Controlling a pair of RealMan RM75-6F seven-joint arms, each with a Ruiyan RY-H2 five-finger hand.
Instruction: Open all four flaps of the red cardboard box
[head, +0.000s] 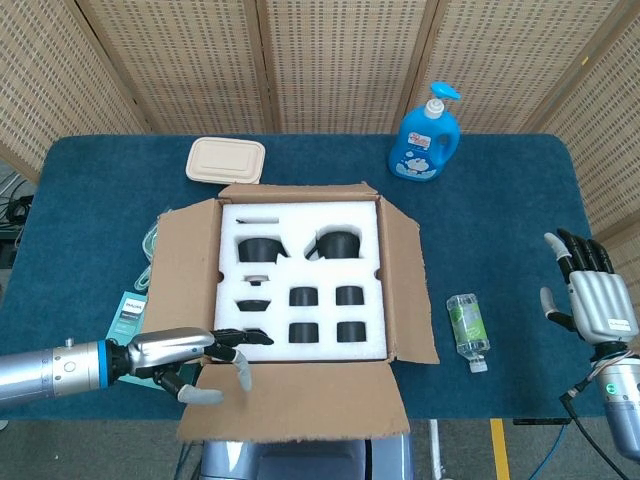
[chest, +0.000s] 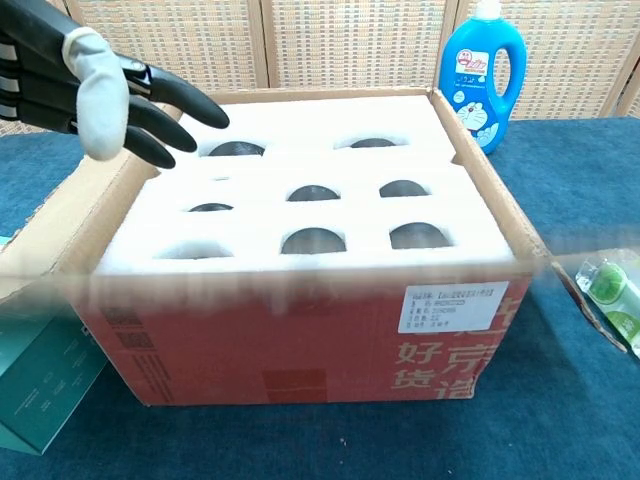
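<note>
The red box (head: 300, 290) sits mid-desk (head: 500, 200), and all four flaps appear folded outward; the near flap (head: 295, 400) hangs past the desk edge toward the robot. The left robot hand (head: 195, 352) hovers at the box's near-left corner, fingers spread and holding nothing. The right robot hand (head: 592, 300) waits well to the right of the box, fingers apart, also empty.

The likeliest trouble is springback: the creased cardboard could rise again once the near flap is let go, since it has no desk beneath it. The left fingertips lie close to the flap and the foam (head: 300, 270); a careless pull back might catch the flap edge or drag the box off its spot.

The box is corrugated board, brown and scuffed inside, red with a white label (chest: 452, 305) on the front. The foam insert is white, soft-looking, with round and square wells holding dark items. Beyond the box stand a glossy blue pump bottle (head: 427, 135) and a beige lidded tray (head: 226, 160); a small clear bottle (head: 467, 330) lies right of it.
</note>
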